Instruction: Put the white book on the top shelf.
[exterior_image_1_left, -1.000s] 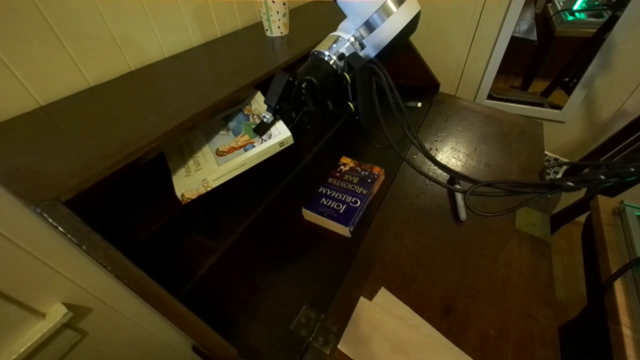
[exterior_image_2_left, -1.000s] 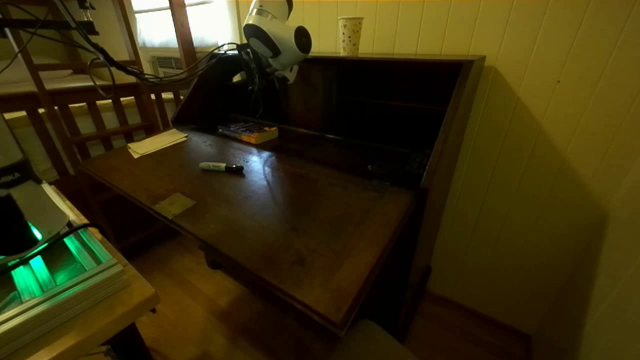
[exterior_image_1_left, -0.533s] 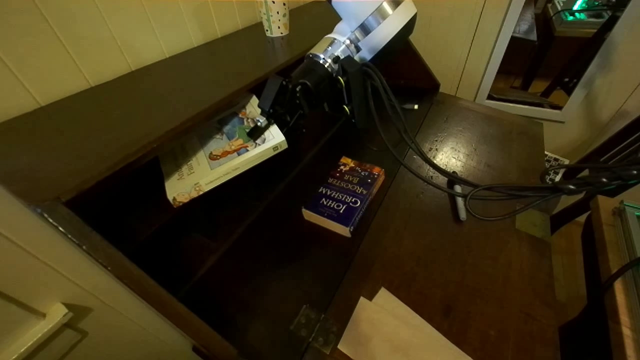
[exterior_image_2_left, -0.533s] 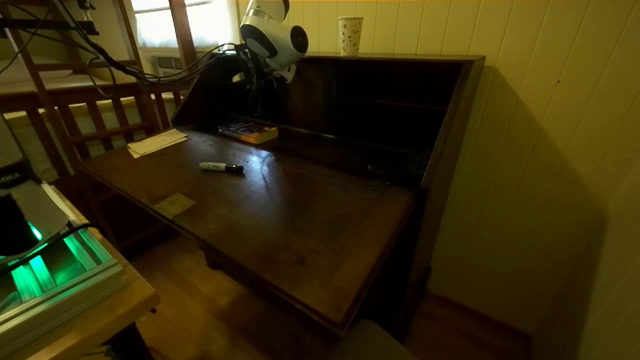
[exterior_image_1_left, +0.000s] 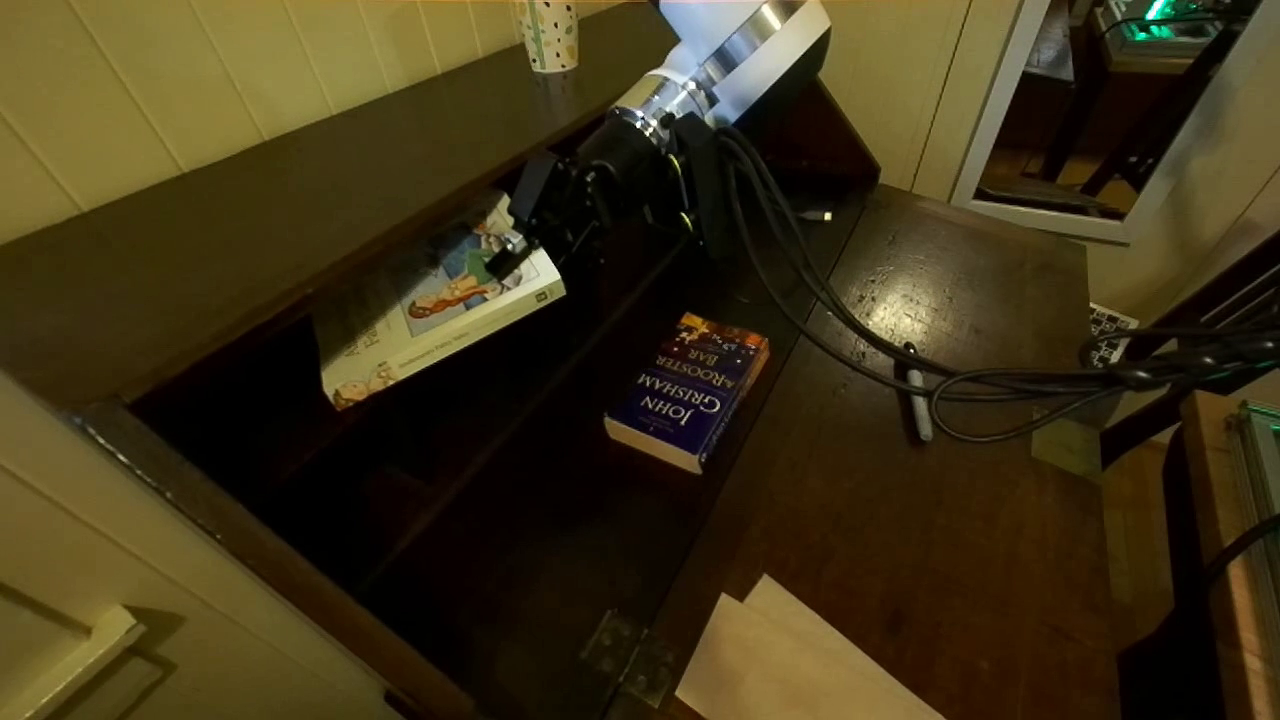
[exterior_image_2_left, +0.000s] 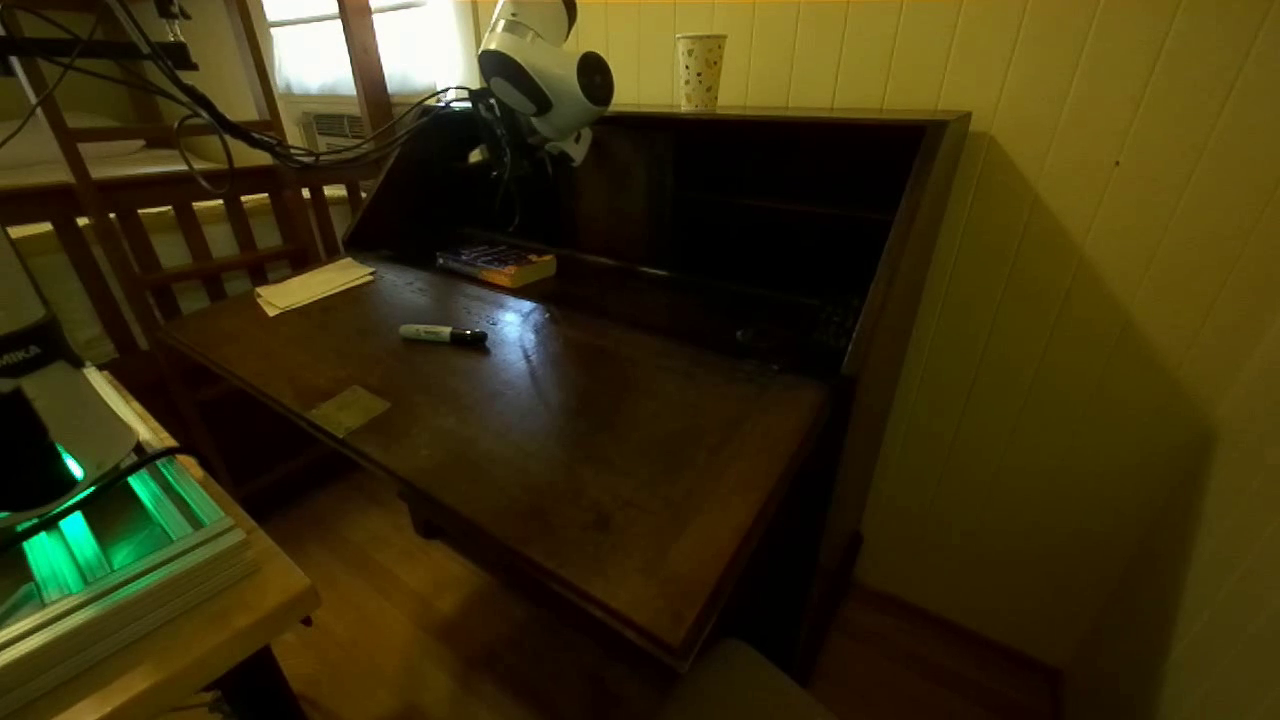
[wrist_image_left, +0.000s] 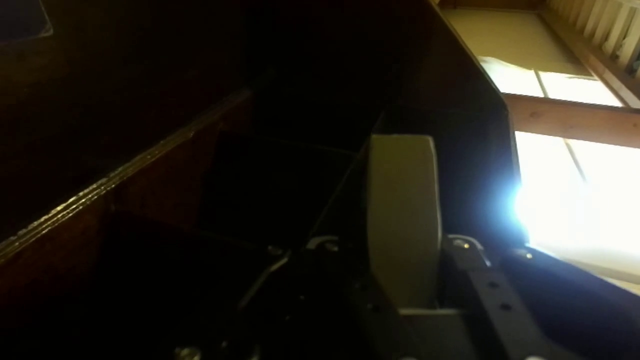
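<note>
Two books are here: the white book (exterior_image_1_left: 440, 308) and a dark blue book (exterior_image_1_left: 685, 392), which lies flat on the dark wooden desk (exterior_image_2_left: 600, 450). One marker (exterior_image_2_left: 443, 335) also lies there, apart from some pale paper (exterior_image_2_left: 315, 286); whether that is one folded piece or two sheets I cannot tell. One patterned cup (exterior_image_2_left: 700, 70) stands upright on the top board (exterior_image_1_left: 250, 215). Behind is a cream panelled wall (exterior_image_2_left: 1060, 130); a window (exterior_image_2_left: 430, 45) shows bright. One claw (exterior_image_1_left: 520, 262) pinches the white book, which tilts at the opening of the top shelf (exterior_image_1_left: 240, 410), partly hidden by the top board; how far in it reaches I cannot tell.
</note>
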